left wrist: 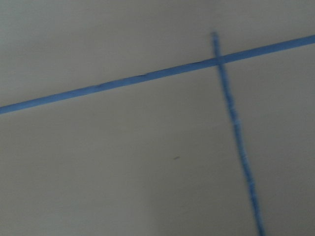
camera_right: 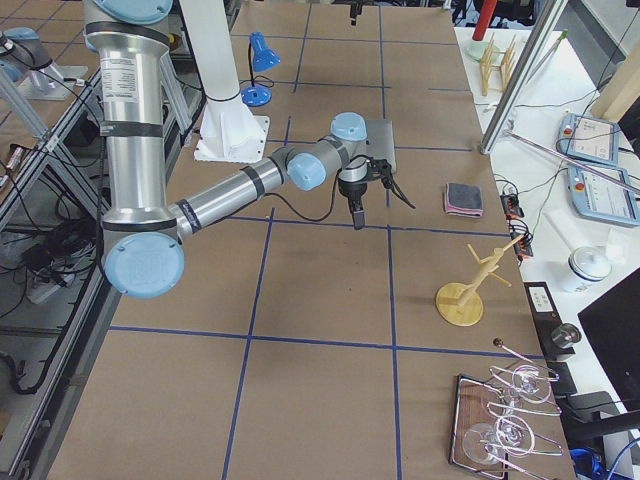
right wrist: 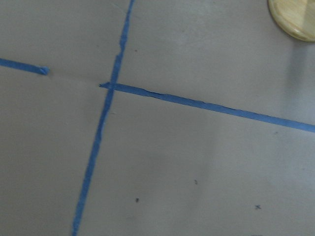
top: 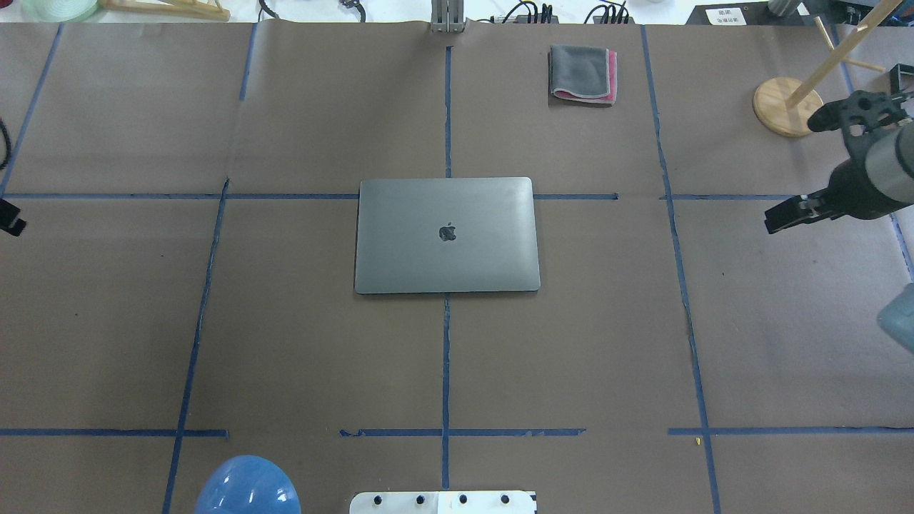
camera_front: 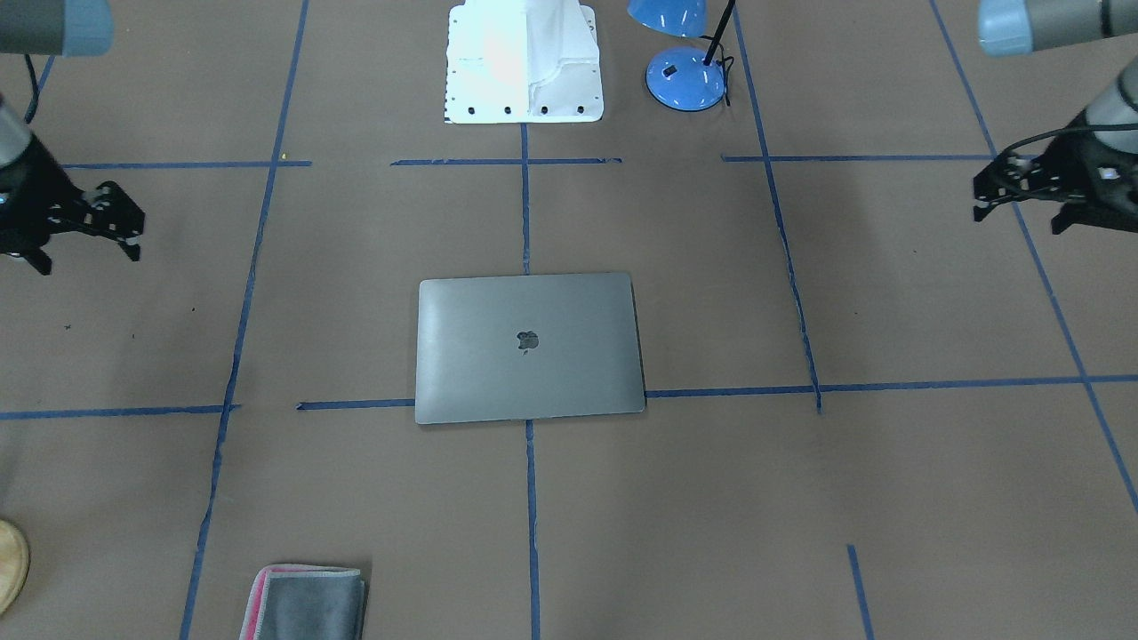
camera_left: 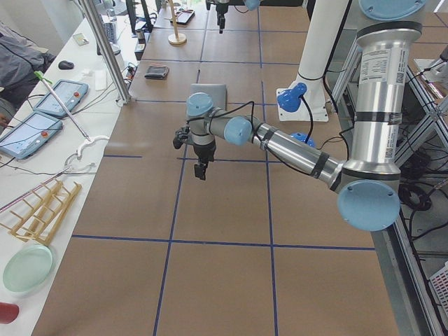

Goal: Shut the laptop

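The space-grey laptop (camera_front: pixel 529 347) lies flat in the middle of the table with its lid down and the dark apple logo facing up; it also shows in the overhead view (top: pixel 446 234). My left gripper (camera_front: pixel 1018 222) hovers open and empty far off to the laptop's side, at the table's edge. My right gripper (top: pixel 789 173) hovers open and empty on the opposite side, also far from the laptop. Both wrist views show mostly brown table paper and blue tape.
A folded grey-pink cloth (top: pixel 582 73) lies at the far side. A blue desk lamp (camera_front: pixel 685 76) stands by the white robot base (camera_front: pixel 524 89). A wooden stand with a round base (top: pixel 782 107) is close to my right gripper.
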Controlling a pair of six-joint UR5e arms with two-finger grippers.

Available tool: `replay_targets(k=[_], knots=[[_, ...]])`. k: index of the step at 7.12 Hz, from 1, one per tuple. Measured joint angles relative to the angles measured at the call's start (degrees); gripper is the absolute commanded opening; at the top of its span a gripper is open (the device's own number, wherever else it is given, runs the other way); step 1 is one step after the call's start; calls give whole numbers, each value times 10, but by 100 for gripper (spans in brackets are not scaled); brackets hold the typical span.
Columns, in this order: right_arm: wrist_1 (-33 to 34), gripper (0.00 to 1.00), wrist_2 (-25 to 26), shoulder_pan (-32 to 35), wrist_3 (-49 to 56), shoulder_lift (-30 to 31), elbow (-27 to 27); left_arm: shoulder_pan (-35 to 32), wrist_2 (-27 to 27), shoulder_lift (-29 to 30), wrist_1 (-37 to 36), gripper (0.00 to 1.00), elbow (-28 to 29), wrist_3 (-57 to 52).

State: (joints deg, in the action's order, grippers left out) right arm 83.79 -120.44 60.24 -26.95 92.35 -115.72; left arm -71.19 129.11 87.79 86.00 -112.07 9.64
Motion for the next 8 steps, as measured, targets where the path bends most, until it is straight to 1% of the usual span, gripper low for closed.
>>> replay_targets(k=[2,3,4,5,6,8], knots=[[-1,100,-46,99,163,73,9,-98,11,-57,0,100,29,-105],[-2,100,-80,154,240,103,28,-135,18,-75,2,100,46,-136],[-3,100,-114,207,302,124,54,-166,36,-84,4,100,68,-149],[-4,100,-130,243,331,136,79,-188,59,-94,5,100,87,-153],[-4,100,-135,259,340,141,92,-199,74,-106,7,100,93,-155],[-5,100,-136,268,338,142,101,-206,80,-114,6,100,87,-155]])
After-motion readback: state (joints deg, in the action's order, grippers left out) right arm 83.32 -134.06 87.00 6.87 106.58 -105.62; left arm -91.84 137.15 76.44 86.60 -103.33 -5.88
